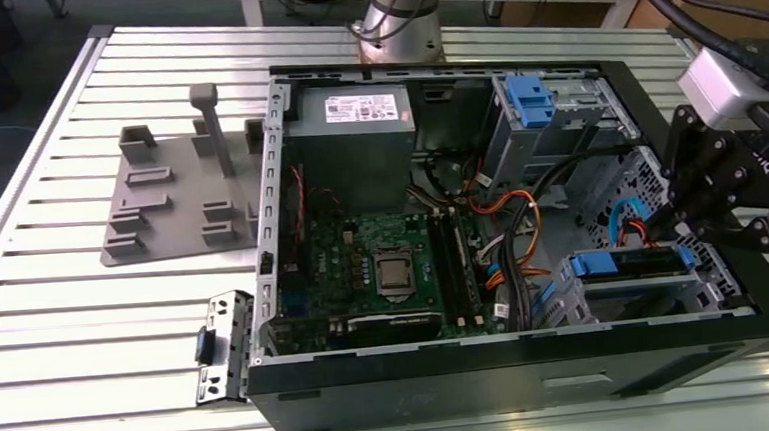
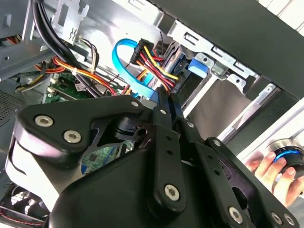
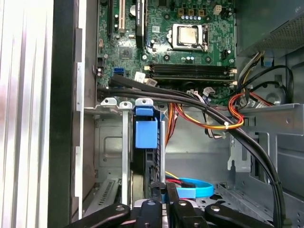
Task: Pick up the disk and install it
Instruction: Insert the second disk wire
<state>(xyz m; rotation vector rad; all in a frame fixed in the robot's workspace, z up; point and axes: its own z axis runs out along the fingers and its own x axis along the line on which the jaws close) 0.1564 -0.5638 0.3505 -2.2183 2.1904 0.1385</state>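
Note:
The disk [image 1: 628, 262], with its blue carrier frame, sits in the drive bay at the case's near corner on the exterior view's right. In the first wrist view the disk [image 3: 149, 164] stands on edge in the slot, blue tab toward the motherboard. My gripper [image 1: 709, 228] hangs over that bay. Its fingers [image 3: 158, 202] are shut together and their tips rest against the disk's outer end, beside the blue data cable [image 3: 195, 190]. In the second wrist view the gripper [image 2: 164, 97] points at the carrier's blue corner [image 2: 197, 64] and the plugged-in cables [image 2: 149, 64].
The open computer case [image 1: 502, 389] lies on a slatted metal table [image 1: 84, 324]. Inside are the motherboard [image 1: 388, 265], a grey box with a white sticker [image 1: 352, 127], a blue latch [image 1: 532, 96] and orange wires [image 1: 519, 222]. A grey fixture [image 1: 176, 193] stands beside it. A hand [image 2: 268, 173] holds a knob.

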